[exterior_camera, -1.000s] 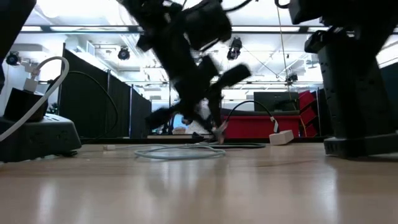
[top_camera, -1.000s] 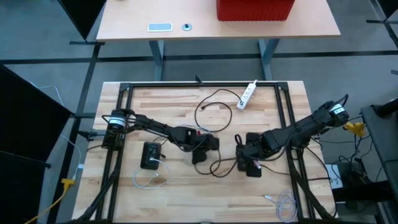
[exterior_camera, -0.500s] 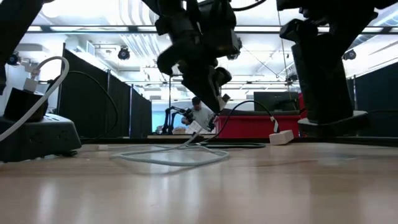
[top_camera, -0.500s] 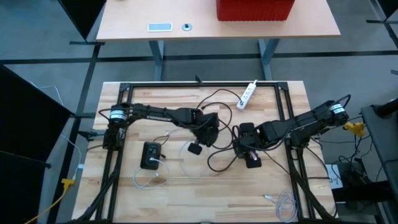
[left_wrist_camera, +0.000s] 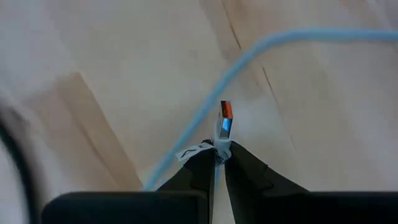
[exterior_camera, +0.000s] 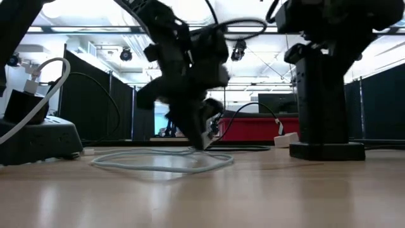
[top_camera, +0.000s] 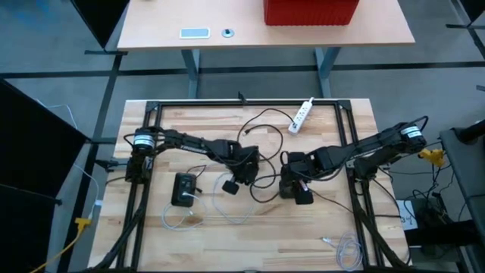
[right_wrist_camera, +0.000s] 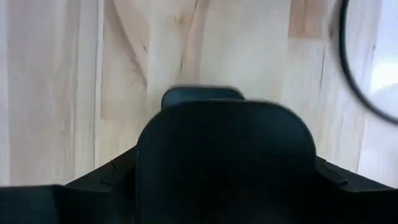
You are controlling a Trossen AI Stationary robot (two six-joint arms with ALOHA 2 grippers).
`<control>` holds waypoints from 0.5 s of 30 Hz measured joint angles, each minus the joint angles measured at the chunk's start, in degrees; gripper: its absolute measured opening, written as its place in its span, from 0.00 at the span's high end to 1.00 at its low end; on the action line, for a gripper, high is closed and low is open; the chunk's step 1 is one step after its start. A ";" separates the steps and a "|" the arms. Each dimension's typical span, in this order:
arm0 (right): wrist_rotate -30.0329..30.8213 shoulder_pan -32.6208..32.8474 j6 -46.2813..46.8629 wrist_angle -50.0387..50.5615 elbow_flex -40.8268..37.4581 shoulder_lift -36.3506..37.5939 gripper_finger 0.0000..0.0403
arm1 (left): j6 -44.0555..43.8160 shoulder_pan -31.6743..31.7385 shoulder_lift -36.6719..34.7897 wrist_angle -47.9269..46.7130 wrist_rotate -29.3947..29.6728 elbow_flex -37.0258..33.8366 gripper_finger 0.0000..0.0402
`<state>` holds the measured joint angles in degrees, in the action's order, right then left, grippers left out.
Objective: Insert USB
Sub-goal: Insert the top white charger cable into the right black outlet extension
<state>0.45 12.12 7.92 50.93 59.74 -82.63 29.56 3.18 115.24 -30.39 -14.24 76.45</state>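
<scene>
We see a pale butcher-block wood table (top_camera: 227, 243), planks with visible grain, edged by a black metal frame.

Left claw (left_wrist_camera: 217, 163): fingers pinched tight on a USB plug (left_wrist_camera: 224, 119) — slim metal shell with an orange-red tip, a white tag wrapped at its base. Its light blue-white cable (left_wrist_camera: 261, 53), thin, round and smooth, curves off just ahead of the fingertips and loops on the wood below the claw (top_camera: 241, 168) in the overhead view.

Right claw (top_camera: 290, 180): jaws spread wide, clamped around a black charger block (right_wrist_camera: 224, 155), matte plastic with rounded corners, filling the gap between the fingers. In the low view the block (exterior_camera: 323, 101) stands upright on the table. It sits just across from the left claw, apart, not touching the plug.

Beyond both claws: white power strip (top_camera: 303, 113), a thin black cord (top_camera: 261, 121) looping toward it. Behind the left claw: a second black box (top_camera: 183, 188), white cable plugged in.
</scene>
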 joint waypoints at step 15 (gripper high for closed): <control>-4.96 -1.29 -15.56 2.07 1.81 -0.92 0.35 | 2.14 0.02 0.00 4.98 0.13 -1.99 0.96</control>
<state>-4.51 10.83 -7.64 53.00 61.55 -83.55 31.71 3.20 115.24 -25.41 -14.11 74.46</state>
